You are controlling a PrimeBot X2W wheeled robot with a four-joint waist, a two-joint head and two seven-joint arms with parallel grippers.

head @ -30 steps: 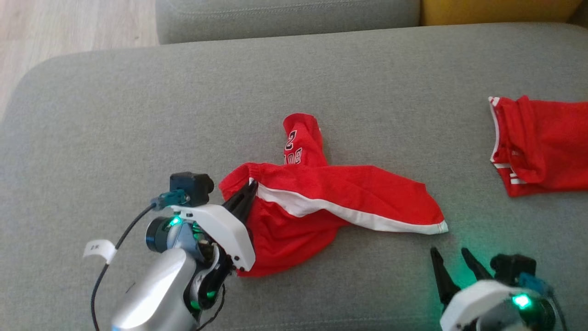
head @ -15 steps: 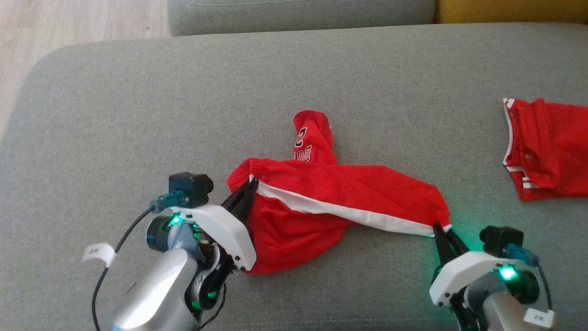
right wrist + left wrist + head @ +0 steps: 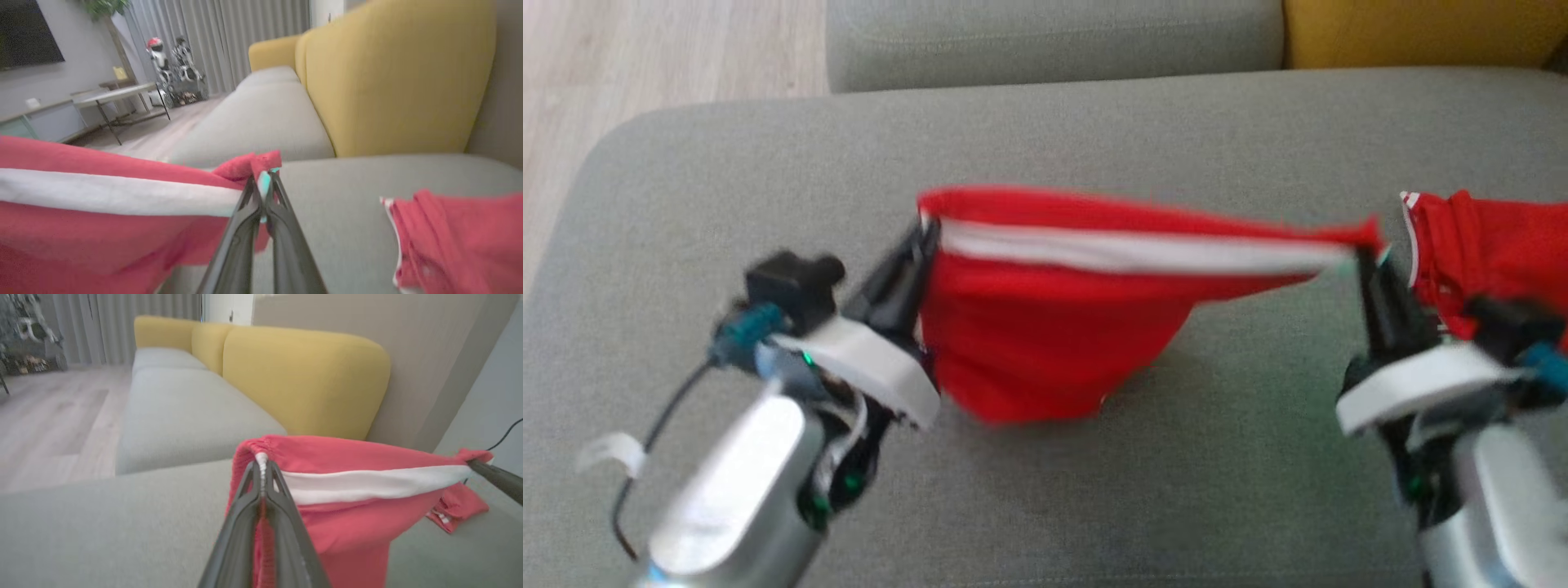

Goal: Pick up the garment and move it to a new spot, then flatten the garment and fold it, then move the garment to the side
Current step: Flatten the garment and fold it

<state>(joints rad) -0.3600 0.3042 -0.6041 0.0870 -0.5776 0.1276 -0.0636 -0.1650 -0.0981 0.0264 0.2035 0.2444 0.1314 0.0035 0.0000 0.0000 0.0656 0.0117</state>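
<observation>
We count 2 red garments, 2 grippers. Task garment point(image 3: 1045, 343) stretched over grey sofa seat point(image 3: 1094, 122): left gripper point(image 3: 923, 237) pinching 1 end, right gripper point(image 3: 1364, 255) pinching other end. Other red garment point(image 3: 1494, 245) lies at right.

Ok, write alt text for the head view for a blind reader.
The left gripper, shut on the waistband, and the right gripper, shut on the opposite end, hold red shorts with a white stripe stretched between them over a grey sofa cushion. Another red garment lies at right.
</observation>
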